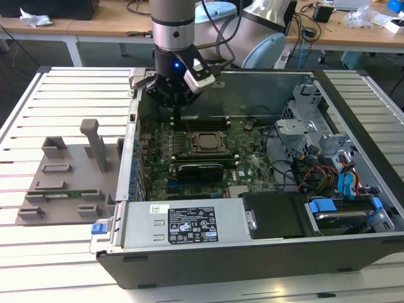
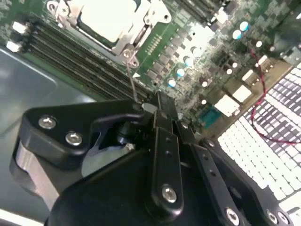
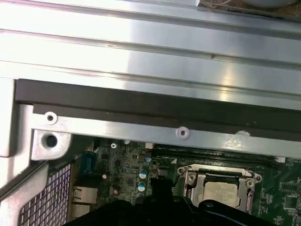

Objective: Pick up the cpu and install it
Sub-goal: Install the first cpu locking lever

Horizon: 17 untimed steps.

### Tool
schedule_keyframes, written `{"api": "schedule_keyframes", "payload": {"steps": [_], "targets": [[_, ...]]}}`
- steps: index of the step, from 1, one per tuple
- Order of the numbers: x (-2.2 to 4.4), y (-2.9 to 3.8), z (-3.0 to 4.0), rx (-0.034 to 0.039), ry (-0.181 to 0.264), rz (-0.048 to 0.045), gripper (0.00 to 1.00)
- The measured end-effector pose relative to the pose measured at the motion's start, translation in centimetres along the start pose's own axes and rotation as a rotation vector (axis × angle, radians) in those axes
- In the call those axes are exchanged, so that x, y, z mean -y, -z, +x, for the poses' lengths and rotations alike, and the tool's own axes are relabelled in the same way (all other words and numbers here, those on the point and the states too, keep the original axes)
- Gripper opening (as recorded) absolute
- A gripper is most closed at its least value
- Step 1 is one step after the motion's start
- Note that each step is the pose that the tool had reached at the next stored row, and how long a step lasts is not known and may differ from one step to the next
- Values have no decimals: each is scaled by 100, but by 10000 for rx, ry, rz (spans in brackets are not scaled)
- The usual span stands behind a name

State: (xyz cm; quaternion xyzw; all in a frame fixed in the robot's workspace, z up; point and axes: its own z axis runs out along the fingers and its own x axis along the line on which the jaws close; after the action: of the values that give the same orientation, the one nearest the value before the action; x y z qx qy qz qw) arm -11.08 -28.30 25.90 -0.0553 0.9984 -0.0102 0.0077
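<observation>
CPU: the small flat square chip with a pale silvery metal top (image 1: 206,140) sits inside the metal socket frame on the green motherboard; it also shows in the second wrist view (image 2: 112,19) and the first wrist view (image 3: 224,192).
Socket frame: the grey metal frame (image 3: 188,178) surrounds the chip on all sides, and the chip lies flat within it.
Gripper: the black two-fingered gripper (image 1: 177,112) hangs above the board at about 11 o'clock from the chip in the exterior view, apart from it; in the second wrist view (image 2: 160,106) its fingers are drawn together on the end of the socket's thin metal lever.
Motherboard: the green circuit board (image 1: 252,161) lies on the floor of the open case, with long dark memory slots (image 2: 70,61) just beside the socket.
Case: the open grey metal computer case (image 1: 265,88) lies on its side on a white slatted table (image 1: 63,88).
Fixture: a grey plastic holder tray (image 1: 63,180) rests on the table at 9 o'clock from the case in the exterior view, carrying a long green memory stick (image 1: 66,193).
</observation>
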Motion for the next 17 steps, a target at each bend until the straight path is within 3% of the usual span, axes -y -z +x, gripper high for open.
{"api": "schedule_keyframes", "payload": {"steps": [10, 17], "targets": [[6, -2, -82, -2, 0, -1, 11], [7, -2, -85, -2, 0, -1, 11]]}}
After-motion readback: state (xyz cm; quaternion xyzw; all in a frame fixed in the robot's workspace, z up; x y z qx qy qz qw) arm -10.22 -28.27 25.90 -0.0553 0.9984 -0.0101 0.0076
